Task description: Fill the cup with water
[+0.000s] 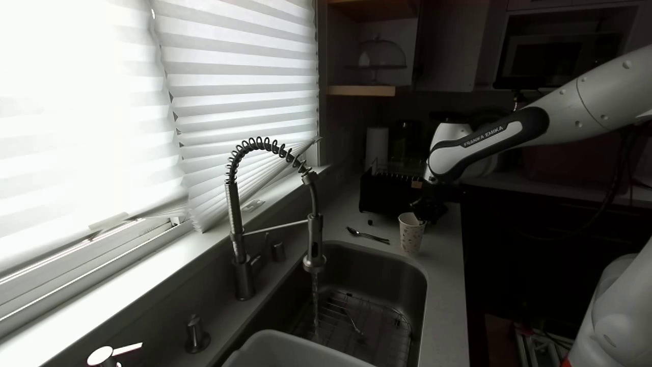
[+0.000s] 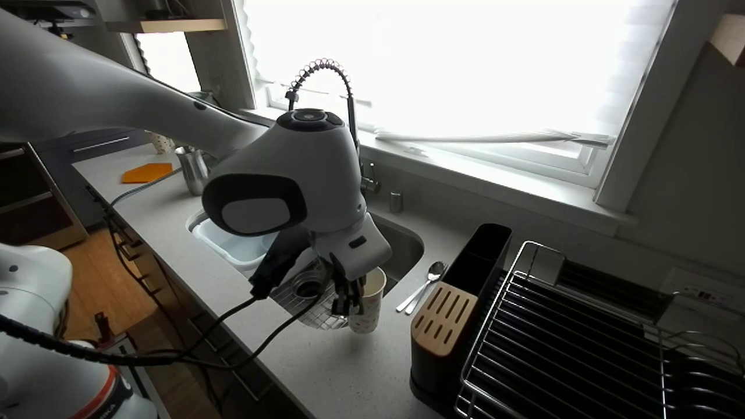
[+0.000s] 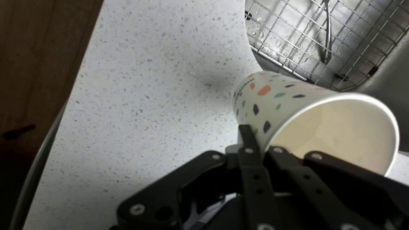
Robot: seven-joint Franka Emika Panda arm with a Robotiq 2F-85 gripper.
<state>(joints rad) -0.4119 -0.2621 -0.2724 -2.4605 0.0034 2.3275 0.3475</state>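
The cup is white paper with coloured specks; it shows in both exterior views (image 1: 410,237) (image 2: 373,299) and in the wrist view (image 3: 278,95). It is upright at the counter beside the sink's end; whether its base touches the counter I cannot tell. My gripper (image 3: 260,148) is shut on the cup's wall, one finger outside and one inside the rim; it also shows dark in both exterior views (image 1: 423,219) (image 2: 352,298). The cup's inside looks empty of water. The spring-neck faucet (image 1: 315,237) runs a thin stream of water (image 1: 315,300) into the sink, away from the cup.
The sink (image 1: 351,278) has a wire grid (image 3: 297,41) and a light plastic tub (image 1: 290,349). A spoon and fork (image 2: 424,288) lie beside the cup. A black utensil holder (image 2: 442,320) and dish rack (image 2: 553,343) stand behind. The counter's front edge (image 3: 75,83) is near.
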